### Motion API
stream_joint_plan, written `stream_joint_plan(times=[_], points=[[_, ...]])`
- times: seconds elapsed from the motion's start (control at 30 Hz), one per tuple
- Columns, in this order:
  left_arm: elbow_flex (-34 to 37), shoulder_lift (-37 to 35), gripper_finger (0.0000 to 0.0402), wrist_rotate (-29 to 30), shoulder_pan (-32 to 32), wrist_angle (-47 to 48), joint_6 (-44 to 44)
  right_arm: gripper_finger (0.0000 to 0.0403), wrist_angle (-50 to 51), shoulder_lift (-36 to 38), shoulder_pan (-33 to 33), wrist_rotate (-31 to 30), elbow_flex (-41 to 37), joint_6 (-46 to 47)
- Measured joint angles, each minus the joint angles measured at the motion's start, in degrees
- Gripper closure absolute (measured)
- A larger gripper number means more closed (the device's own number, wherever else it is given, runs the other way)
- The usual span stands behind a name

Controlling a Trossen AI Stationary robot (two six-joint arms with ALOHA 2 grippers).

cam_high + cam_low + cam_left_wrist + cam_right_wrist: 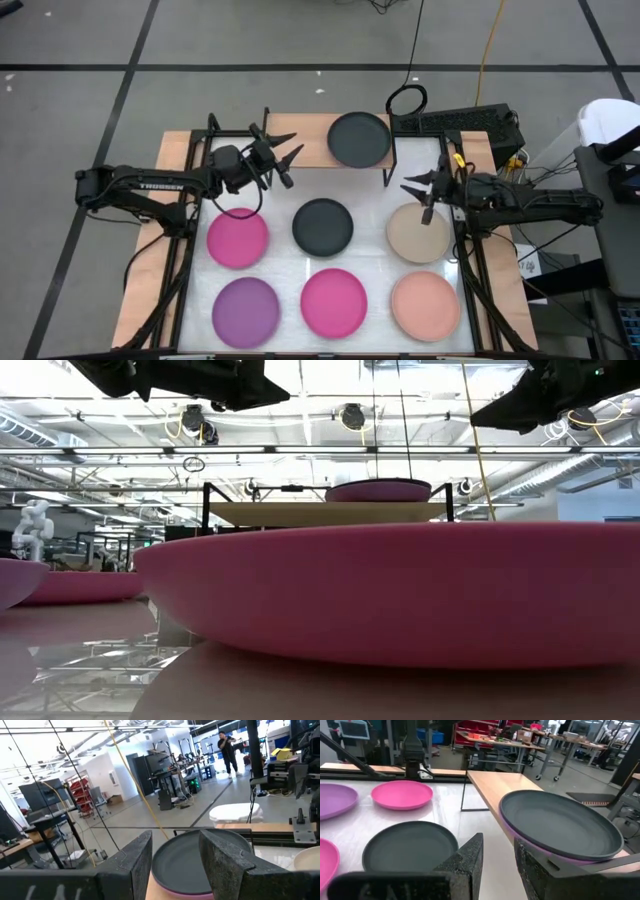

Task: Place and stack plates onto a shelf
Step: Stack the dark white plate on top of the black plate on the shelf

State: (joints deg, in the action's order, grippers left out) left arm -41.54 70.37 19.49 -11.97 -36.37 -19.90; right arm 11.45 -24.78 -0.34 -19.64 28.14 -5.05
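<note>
The shelf [315, 145], a light-wood board on thin black legs, stands at the table's far edge. On its right half a dark grey plate [359, 139] lies on top of a pinkish-purple plate [532, 845]. Several more plates lie flat on the white table: magenta [237, 238], dark grey [322, 226], beige [418, 233], purple [246, 312], magenta [334, 302] and salmon [425, 306]. My left gripper [292, 160] hangs open over the shelf's near edge, left of the stack, pointing at it. My right gripper [415, 195] hangs open above the beige plate's far rim, with nothing between its fingers.
Black metal frames [185, 250] run along the table's left and right sides. A keyboard [460, 122] and cables lie at the far right. In the low view the near magenta plate [390, 590] fills the foreground. A person [227, 750] stands far off in the room.
</note>
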Motion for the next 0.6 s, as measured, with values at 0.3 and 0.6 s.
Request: stream_joint_plan(times=[0.3, 0.6], points=[[0.0, 0.0, 0.0234, -0.1, 0.1, -1.0, -0.5, 0.0310, 14.9, -3.0, 0.0, 1.8, 2.6, 7.5], [0.0, 0.0, 0.0234, -0.2, 0.4, -1.4, 2.6, 0.0310, 21.8, -11.7, 0.6, 14.2, 3.3, 19.5]])
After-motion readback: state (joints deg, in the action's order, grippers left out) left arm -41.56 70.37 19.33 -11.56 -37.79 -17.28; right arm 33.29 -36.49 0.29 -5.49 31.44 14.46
